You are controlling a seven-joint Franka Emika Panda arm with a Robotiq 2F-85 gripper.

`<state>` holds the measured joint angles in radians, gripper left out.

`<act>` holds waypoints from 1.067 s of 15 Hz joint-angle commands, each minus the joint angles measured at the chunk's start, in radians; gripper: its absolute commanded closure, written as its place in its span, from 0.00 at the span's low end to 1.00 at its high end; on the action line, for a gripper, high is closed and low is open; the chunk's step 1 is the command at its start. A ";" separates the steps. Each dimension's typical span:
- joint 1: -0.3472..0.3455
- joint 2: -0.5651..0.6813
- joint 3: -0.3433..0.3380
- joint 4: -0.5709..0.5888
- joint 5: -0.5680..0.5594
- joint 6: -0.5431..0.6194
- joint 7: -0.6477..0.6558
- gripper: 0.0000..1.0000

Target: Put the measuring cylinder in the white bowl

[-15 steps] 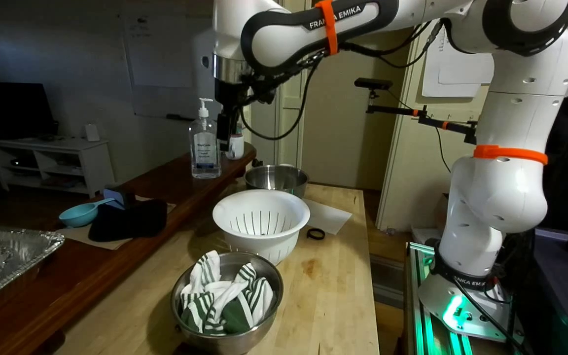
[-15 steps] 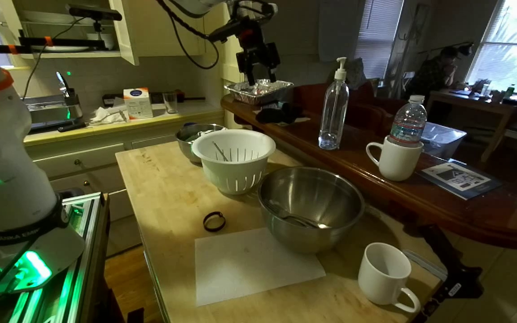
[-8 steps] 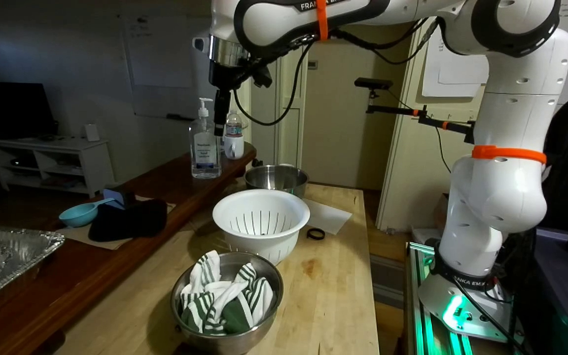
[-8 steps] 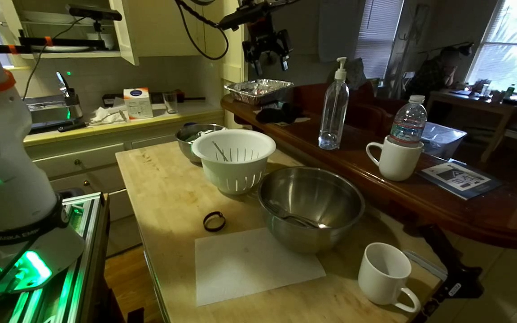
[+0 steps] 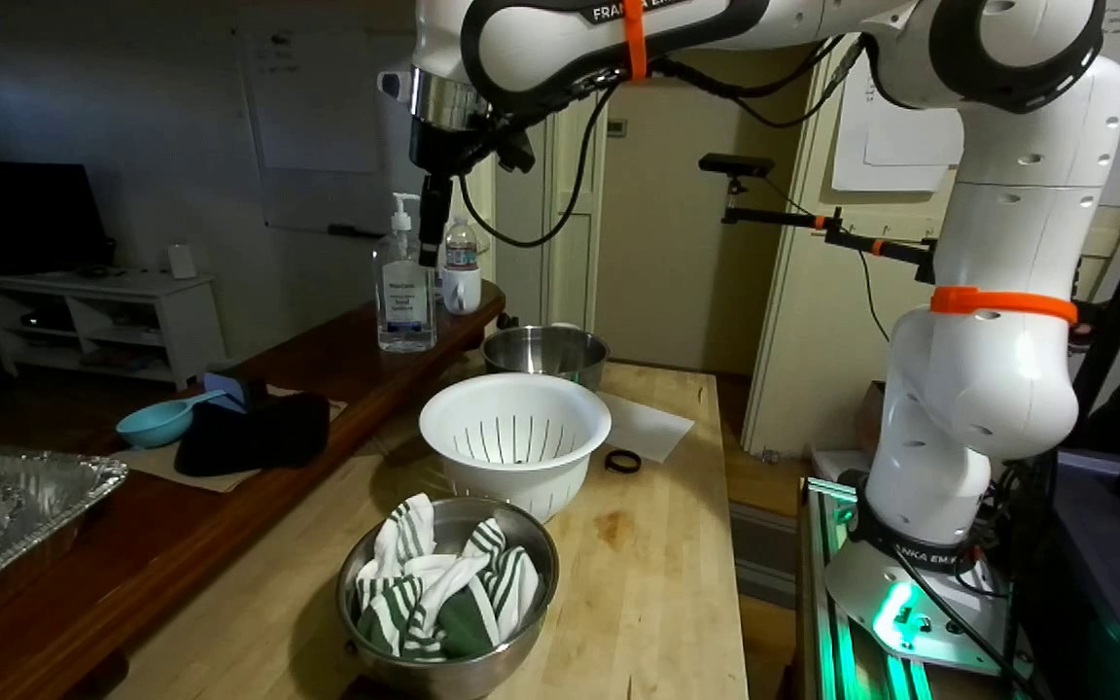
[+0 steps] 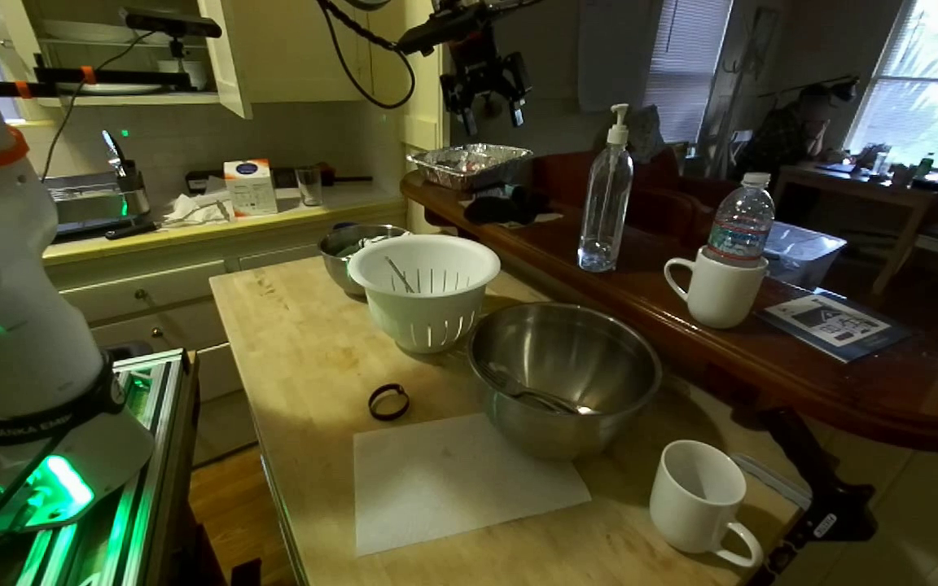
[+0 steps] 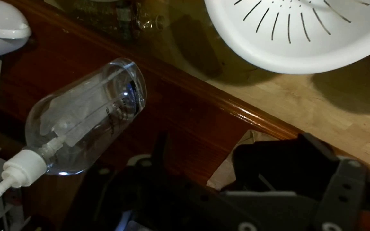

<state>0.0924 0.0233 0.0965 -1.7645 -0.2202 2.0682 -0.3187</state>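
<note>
Teal measuring scoop (image 5: 157,424) up front, lying on the raised counter (image 5: 356,365) past the long edge of the bench (image 5: 657,583). Farther along that edge, the white slotted colander (image 5: 521,481), scoop-free. Above hangs the gripper (image 6: 494,122), 2 fingers apart, empty! I'd call it 0 done: grasp, carry, drop remain.

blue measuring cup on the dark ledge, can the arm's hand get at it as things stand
Probably yes: the hand hangs open, and the blue cup looks mostly uncovered. The black item close by might crowd one side.
</note>
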 commanded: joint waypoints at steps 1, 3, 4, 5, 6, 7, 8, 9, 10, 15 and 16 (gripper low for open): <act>-0.010 0.065 -0.009 0.063 0.002 0.141 -0.089 0.00; -0.023 0.129 -0.011 0.126 0.059 0.230 -0.233 0.00; -0.035 0.178 -0.008 0.173 0.112 0.251 -0.319 0.00; -0.047 0.221 0.002 0.214 0.167 0.273 -0.390 0.00; -0.061 0.276 0.015 0.271 0.227 0.280 -0.464 0.00; -0.072 0.331 0.027 0.329 0.289 0.274 -0.540 0.00; -0.082 0.377 0.044 0.387 0.331 0.245 -0.606 0.00; -0.097 0.425 0.072 0.443 0.363 0.229 -0.658 0.00; -0.108 0.471 0.096 0.494 0.399 0.211 -0.706 0.00; -0.095 0.525 0.109 0.549 0.372 0.123 -0.755 0.00; -0.089 0.547 0.109 0.589 0.361 0.090 -0.765 0.00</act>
<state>0.0033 0.5712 0.2055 -1.1740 0.1400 2.1575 -1.0836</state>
